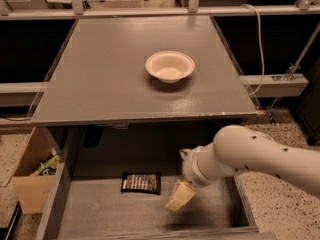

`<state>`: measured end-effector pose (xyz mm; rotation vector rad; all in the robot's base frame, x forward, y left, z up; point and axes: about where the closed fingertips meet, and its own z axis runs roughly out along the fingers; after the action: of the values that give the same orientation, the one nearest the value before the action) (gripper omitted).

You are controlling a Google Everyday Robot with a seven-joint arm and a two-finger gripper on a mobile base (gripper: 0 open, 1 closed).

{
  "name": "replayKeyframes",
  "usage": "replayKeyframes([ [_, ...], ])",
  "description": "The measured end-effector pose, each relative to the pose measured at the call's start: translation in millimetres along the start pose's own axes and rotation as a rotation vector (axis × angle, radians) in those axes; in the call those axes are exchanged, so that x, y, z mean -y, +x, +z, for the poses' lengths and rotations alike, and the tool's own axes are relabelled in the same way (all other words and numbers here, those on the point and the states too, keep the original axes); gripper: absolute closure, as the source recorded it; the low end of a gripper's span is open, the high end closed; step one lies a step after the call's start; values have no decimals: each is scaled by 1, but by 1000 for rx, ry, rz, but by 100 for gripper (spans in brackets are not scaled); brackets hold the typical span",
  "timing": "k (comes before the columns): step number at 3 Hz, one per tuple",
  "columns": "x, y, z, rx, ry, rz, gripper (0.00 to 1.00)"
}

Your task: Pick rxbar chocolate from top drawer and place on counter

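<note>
Far left, on the floor beside the drawer: small open cardboard box with green and pale items inside.

Wide shallow grey wooden top drawer pulled out below the counter.

Small flat dark-brown rxbar chocolate wrapper lies flat on the drawer bottom, toward the back, a little left of centre. Rectangular, long side running across the drawer, rows of pale lettering over the dark face. Nothing rests on it.

Pale yellowish gripper on the white speckled arm sits inside the drawer, just right of the bar and nearer the front, apart from it, no contact. Wide open. The bar is not in its grasp.

Above: large matte grey square counter carries a white round bowl, right of centre.
</note>
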<state>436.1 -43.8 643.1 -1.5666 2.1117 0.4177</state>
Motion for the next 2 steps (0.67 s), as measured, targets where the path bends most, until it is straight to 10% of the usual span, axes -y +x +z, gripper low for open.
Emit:
replayKeyframes([
  [2,10,-35,28,109,-33,28,0],
])
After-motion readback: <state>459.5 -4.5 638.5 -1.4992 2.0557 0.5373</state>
